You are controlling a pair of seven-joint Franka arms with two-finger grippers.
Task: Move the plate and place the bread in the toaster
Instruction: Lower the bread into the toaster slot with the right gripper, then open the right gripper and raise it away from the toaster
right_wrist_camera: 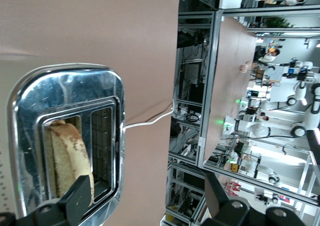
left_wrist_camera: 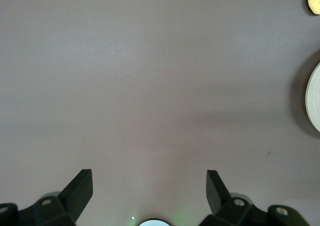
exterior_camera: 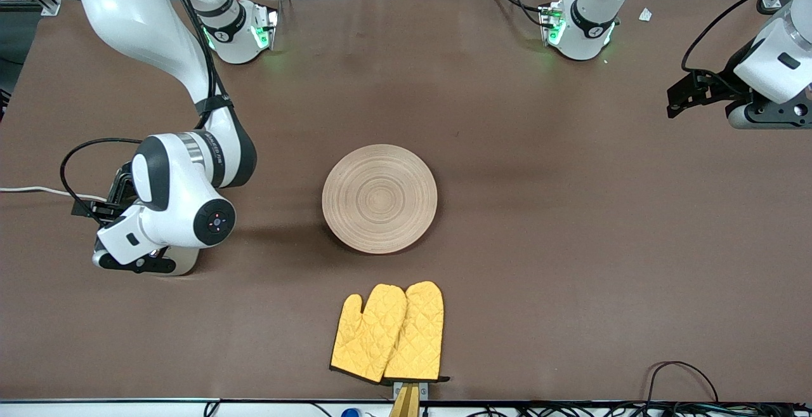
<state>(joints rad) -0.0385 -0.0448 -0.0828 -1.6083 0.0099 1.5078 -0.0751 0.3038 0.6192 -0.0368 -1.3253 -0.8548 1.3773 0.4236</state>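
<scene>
Nearest the front camera you have a pair of yellow oven mitts (exterior_camera: 388,333) at the worktop (exterior_camera: 571,245) edge, and just farther from it than the mitts lies the bare plate (exterior_camera: 379,198), mid-worktop. From the plate toward the right arm's end, your right end effector (right_wrist_camera: 145,198) hangs over the toaster (right_wrist_camera: 35,106) with its fingers spread and gripping nothing, the bread (right_wrist_camera: 70,158) standing in one slot. Toward the left arm's end from the plate, your left end effector (left_wrist_camera: 149,186) waits over bare worktop, fingers wide apart and empty.
</scene>
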